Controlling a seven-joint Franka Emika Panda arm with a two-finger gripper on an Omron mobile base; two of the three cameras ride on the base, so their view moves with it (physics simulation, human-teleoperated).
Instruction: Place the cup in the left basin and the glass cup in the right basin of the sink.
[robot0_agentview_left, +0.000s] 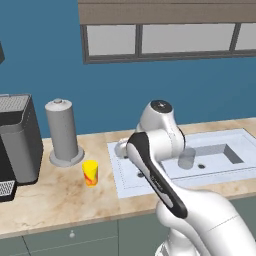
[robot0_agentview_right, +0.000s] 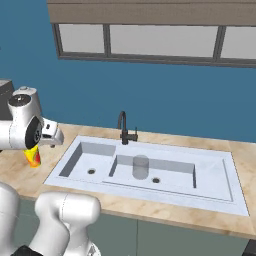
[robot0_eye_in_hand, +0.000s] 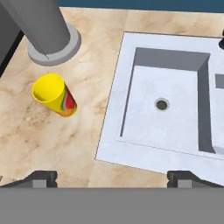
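The yellow cup (robot0_eye_in_hand: 54, 95) with red-orange splashes stands upright on the marble counter, left of the sink (robot0_eye_in_hand: 127, 157). It also shows in the base views, half hidden in the right one by my arm. My gripper (robot0_eye_in_hand: 113, 178) hovers open above the counter and the sink's left rim, with nothing between its fingers. The left basin (robot0_eye_in_hand: 148, 127) lies bare with its round drain. The glass cup (robot0_agentview_left: 187, 158) stands upright in the right basin (robot0_agentview_right: 170, 180), near the divider.
A tall grey cylinder on a round base (robot0_agentview_left: 62, 131) stands just behind the yellow cup. A dark coffee machine (robot0_agentview_left: 15, 140) fills the counter's left end. The black faucet (robot0_agentview_right: 123, 127) rises behind the sink's divider. My arm hides the left basin in the left base view.
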